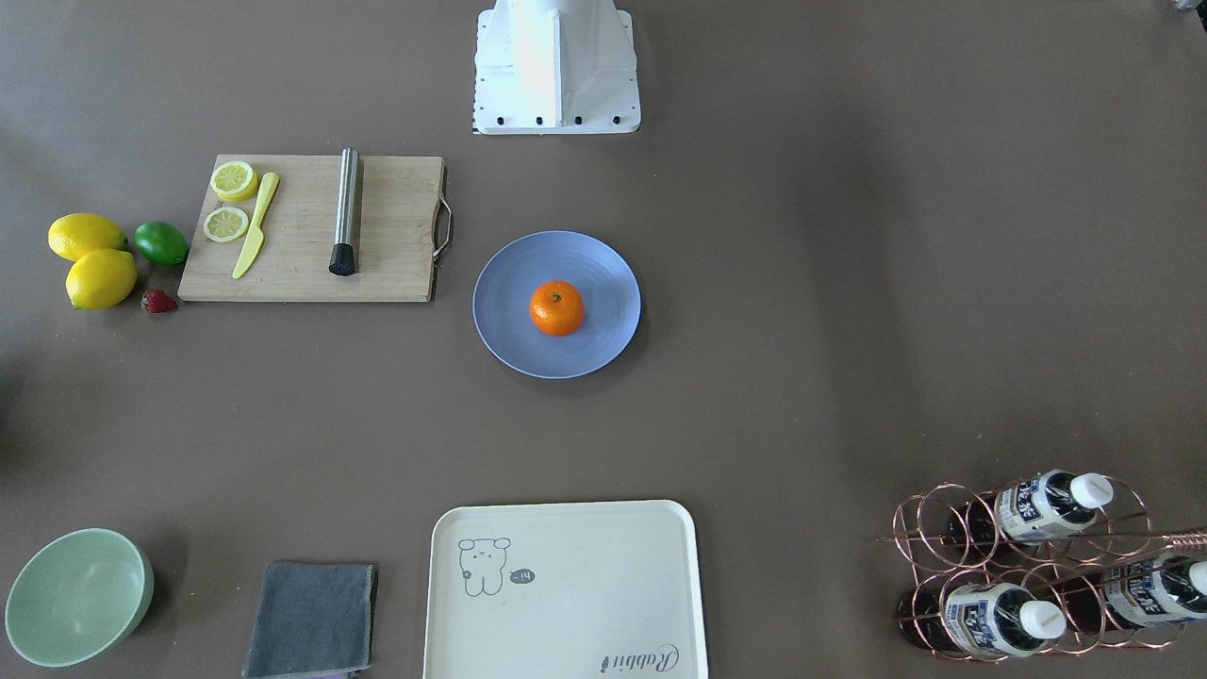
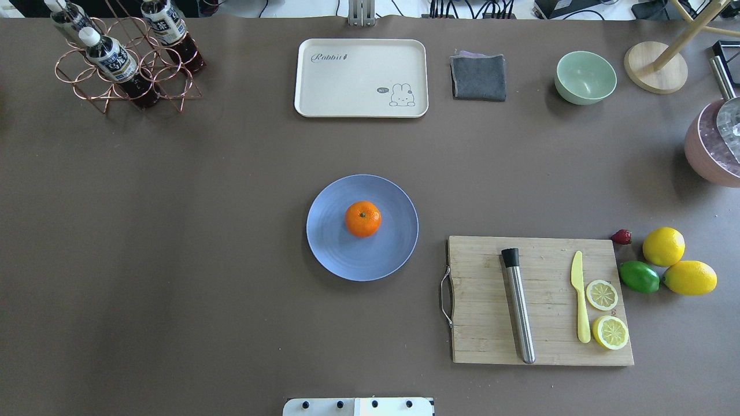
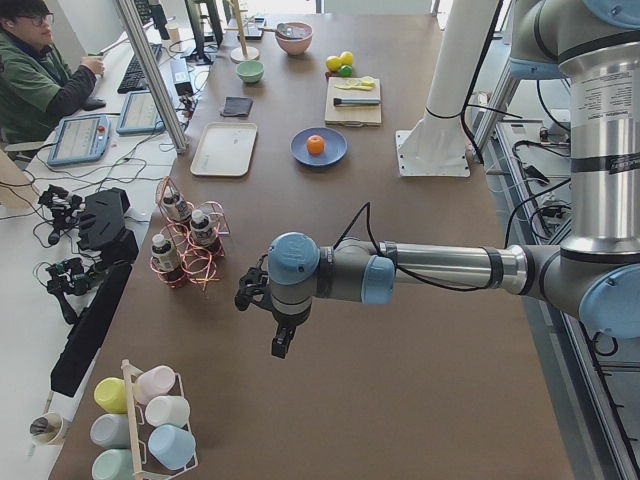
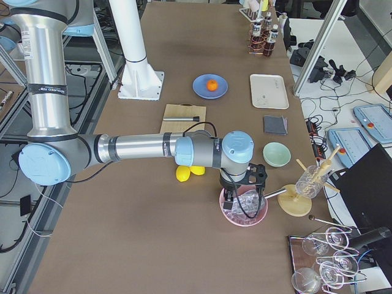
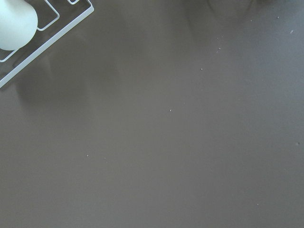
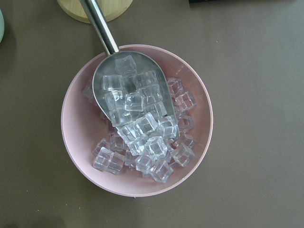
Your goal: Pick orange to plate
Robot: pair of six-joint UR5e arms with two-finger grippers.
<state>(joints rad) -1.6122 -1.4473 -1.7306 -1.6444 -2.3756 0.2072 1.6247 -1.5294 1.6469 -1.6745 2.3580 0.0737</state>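
Orange: the orange sits on the plate, just off its centre, stem dot up. Nothing holds it, so you can judge the task done.
Plate: mid-table, shallow-rimmed, close to the cutting board's handle.
Roll risk: the fruit is round and the rim is low. A knock to the plate or the table could roll the fruit off.
Left gripper: the left gripper hangs over bare tabletop near the copper bottle rack, well apart from the plate. It shows only from the side, so you cannot tell whether its fingers are spread or pressed together.
Right gripper: the right gripper hovers above the pink bowl of ice cubes, where a steel scoop rests. Again a side view only, so its state cannot be told.
Arm risk: if you lower the right arm, it could strike the scoop handle and tip the ice. If you swing the left arm wide, it could clip the bottles.
Mix-up risk: the lemons lie beside the cutting board. Another pick could grab the wrong fruit.
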